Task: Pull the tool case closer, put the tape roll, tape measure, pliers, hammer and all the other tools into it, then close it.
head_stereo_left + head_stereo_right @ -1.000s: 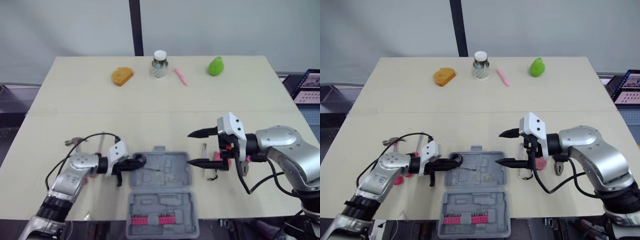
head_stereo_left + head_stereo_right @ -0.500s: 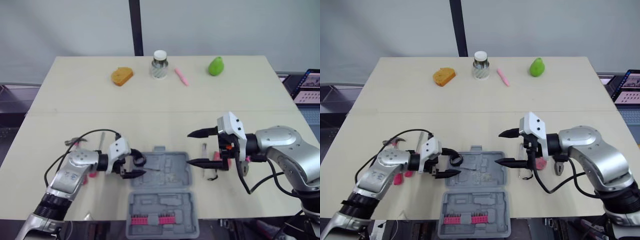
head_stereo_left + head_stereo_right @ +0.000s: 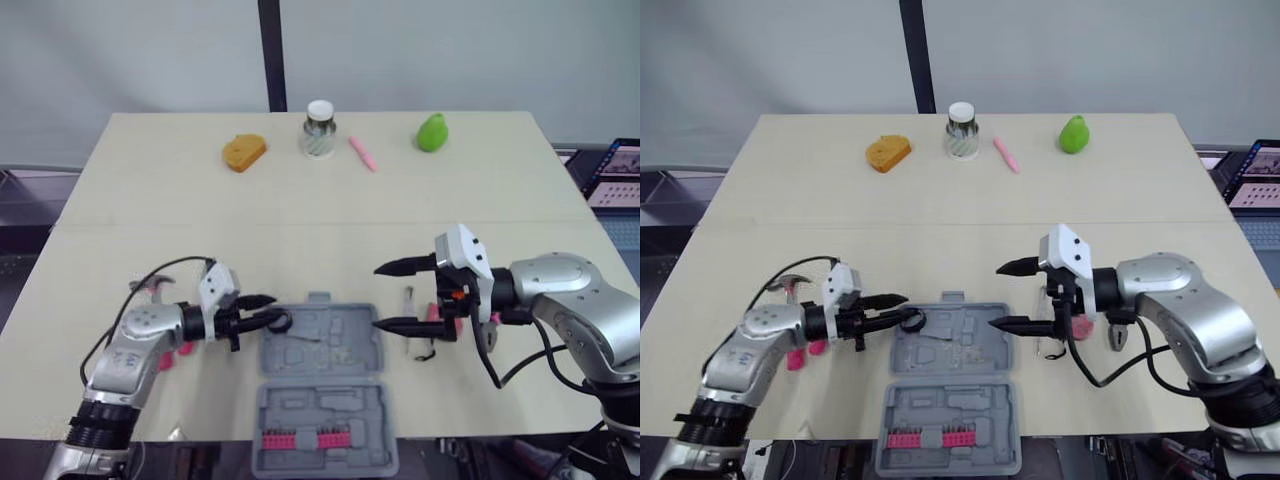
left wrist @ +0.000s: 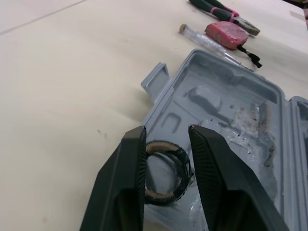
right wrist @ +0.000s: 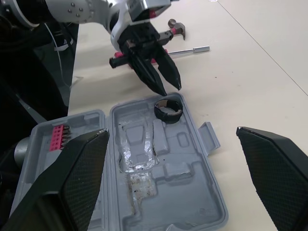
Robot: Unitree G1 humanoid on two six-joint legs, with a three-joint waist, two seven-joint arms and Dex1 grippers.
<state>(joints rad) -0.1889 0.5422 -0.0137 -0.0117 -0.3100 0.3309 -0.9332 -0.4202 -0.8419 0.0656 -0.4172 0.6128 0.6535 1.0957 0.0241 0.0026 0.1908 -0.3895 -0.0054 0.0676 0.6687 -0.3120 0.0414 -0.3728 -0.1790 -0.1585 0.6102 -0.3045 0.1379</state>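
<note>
I see the open tool case at the middle of the bench's front edge. The tape roll lies in the far left corner of the case half that is farther from that edge. My left gripper is just short of the roll, fingers slightly parted and pinching nothing. My right gripper hovers at the case's right rim, spread wide and empty. The tape measure, screwdriver and pliers lie right of the case, the hammer left of it

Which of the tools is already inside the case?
The black tape roll, lying in the open tool case's tray corner by the left gripper. The tape measure, pliers and hammer lie on the table outside it.
</note>
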